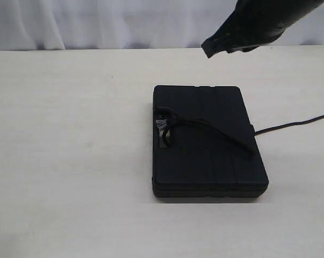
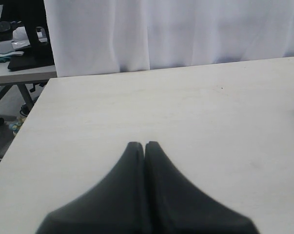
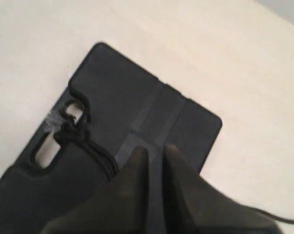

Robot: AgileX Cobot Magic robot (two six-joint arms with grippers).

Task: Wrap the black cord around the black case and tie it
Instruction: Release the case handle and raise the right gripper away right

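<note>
White curtain [image 1: 97,21] hangs behind the far edge of a pale tabletop [image 1: 70,161]. On it the case [image 1: 204,161] lies flat, somewhat right of the middle and well clear of the far edge, with its handle cutout [image 1: 163,141] along its left edge. The cord [image 1: 215,128] is bunched into a knot [image 1: 163,124] at that cutout, where a few frayed grey fibres show. From there it slants across the top of the case and ends near the right edge. A thinner black line [image 1: 296,123] leaves the right edge of the case and runs over the tabletop out of the exterior view; whether it is the same cord cannot be told. The right gripper [image 1: 211,48] hangs in the air over the far part of the tabletop, above and apart from the case. In its wrist view its fingers [image 3: 137,161] stand almost together, a thin gap between them, with nothing held and the grooved top of the case below. The left gripper [image 2: 145,145] shows only in its own wrist view, over bare tabletop near a corner. Its fingers [image 2: 132,165] are pressed tip to tip and hold nothing.
</note>
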